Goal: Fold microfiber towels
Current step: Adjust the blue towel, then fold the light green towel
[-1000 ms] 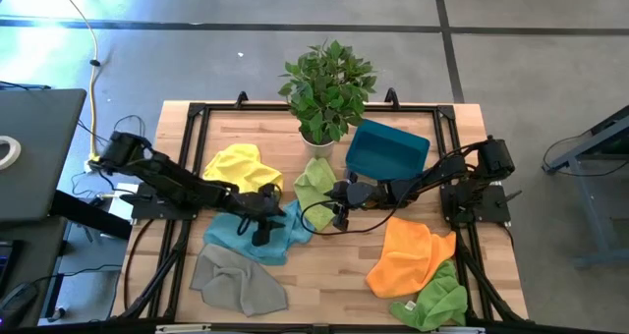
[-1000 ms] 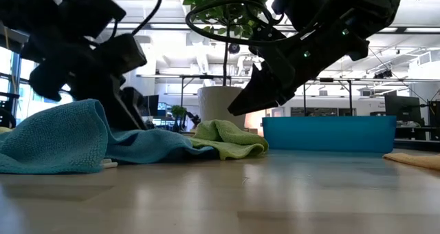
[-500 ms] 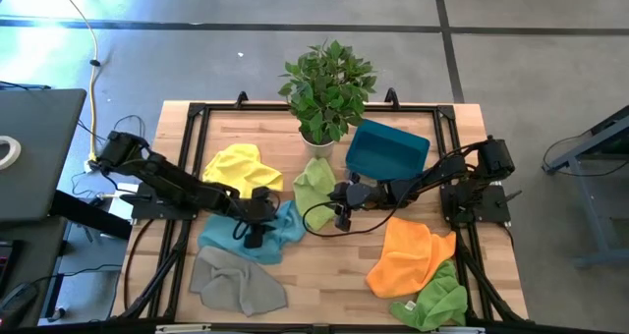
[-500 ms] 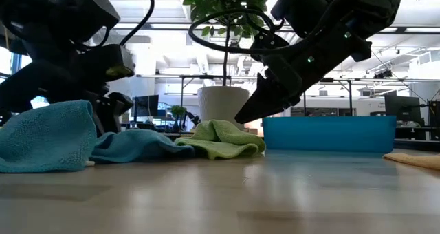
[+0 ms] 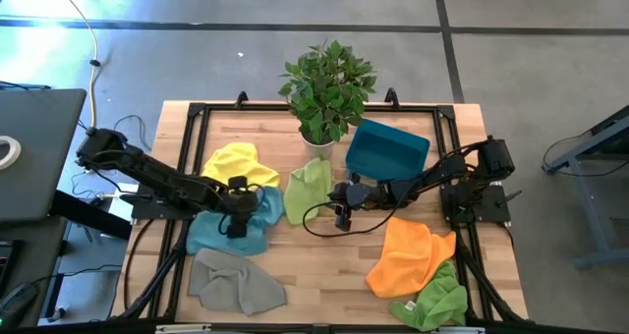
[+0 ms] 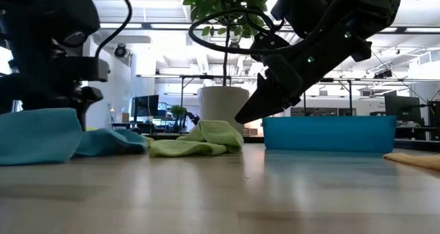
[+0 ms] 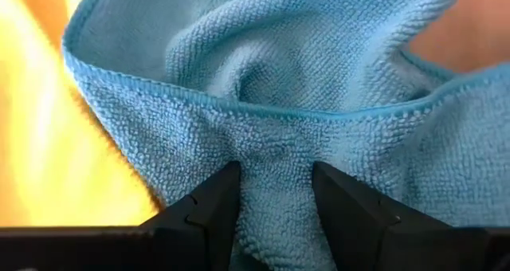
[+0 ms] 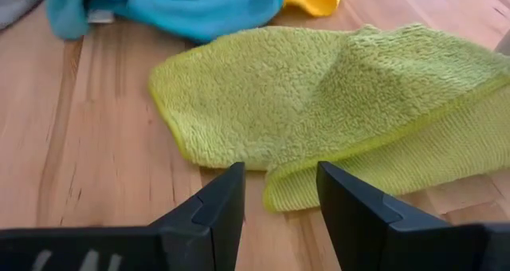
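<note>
Right now our left gripper (image 5: 236,202) has its two dark fingers (image 7: 209,211) parted and pressed on a bunched fold of the soft light blue microfiber towel (image 5: 228,227), which fills the left wrist view and rises between the fingers. We judge this contact is meant to drag or lift an edge so the cloth can be spread before folding; the towel lies crumpled at the left-centre of the wooden table (image 5: 324,270), just beside the crumpled yellow microfiber towel (image 5: 239,164).

Our right gripper (image 5: 342,214) hovers near the table's middle, its jaws parted and holding nothing, pointed at the pale green microfiber towel (image 8: 335,104), which lies flat and partly doubled over just ahead of the fingers. That stance looks like readiness to take its near edge.

Elsewhere, the grey microfiber towel (image 5: 238,282) sits at the front left, while the orange microfiber towel (image 5: 408,256) and the bright green microfiber towel (image 5: 435,296) lie touching at the front right, none yet folded.
</note>
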`<state>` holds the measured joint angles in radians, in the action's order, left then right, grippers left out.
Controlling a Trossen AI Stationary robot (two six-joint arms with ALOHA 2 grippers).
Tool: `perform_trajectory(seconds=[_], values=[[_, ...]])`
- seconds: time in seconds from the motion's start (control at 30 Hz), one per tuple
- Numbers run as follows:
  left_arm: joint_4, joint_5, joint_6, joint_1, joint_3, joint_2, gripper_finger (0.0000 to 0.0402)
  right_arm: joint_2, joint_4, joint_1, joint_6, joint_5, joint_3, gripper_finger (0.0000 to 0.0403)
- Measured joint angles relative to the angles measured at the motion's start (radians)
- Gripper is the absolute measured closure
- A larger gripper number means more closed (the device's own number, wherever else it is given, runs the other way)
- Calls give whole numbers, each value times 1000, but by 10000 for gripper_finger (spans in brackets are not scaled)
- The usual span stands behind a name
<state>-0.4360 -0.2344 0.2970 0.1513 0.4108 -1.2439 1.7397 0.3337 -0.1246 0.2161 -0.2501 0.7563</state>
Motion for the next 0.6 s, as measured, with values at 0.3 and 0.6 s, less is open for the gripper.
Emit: perform_trajectory(seconds=[0.3, 0.6], values=[[-163, -113, 94, 0, -6, 85, 250, 0, 43, 0, -9, 0, 0, 254], [-155, -164, 110, 0, 117, 103, 250, 0, 45, 0, 56, -12, 0, 248]])
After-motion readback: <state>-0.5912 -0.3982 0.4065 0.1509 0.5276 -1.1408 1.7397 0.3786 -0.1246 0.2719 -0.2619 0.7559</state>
